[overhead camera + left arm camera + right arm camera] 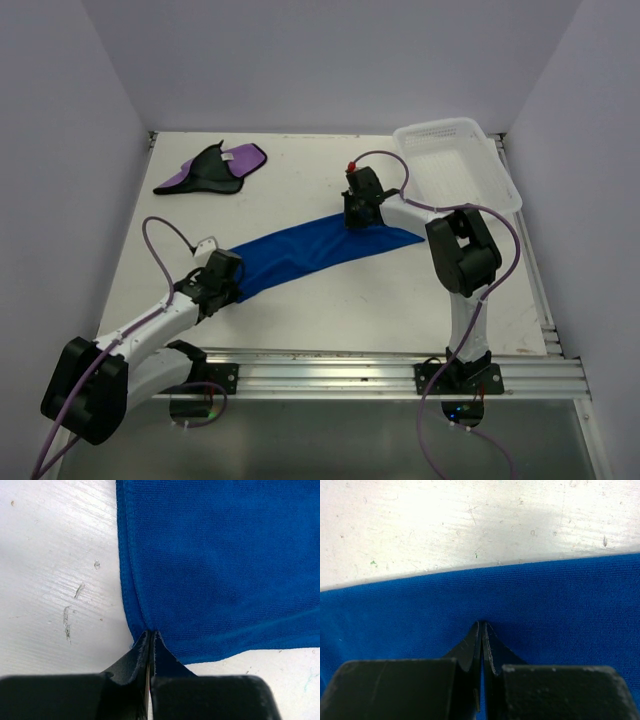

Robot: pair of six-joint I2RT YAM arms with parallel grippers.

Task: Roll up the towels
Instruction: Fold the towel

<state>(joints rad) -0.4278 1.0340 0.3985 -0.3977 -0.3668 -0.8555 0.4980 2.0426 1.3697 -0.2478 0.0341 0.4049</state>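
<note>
My left claw [151, 632] is pinching shut on the near-left corner of the blue towel [310, 250]. My right claw [481, 625] is pressing down on it well in from its right end, jaws together on the cloth. The towel is stretching as 1 diagonal band across the middle of the white bench [330, 320]. The purple towel [213, 168] is lying crumpled far-left, well apart. A white mesh basket [455, 160] is sitting at the far-right corner. Pale walls [330, 60] are closing in 3 sides.
</note>
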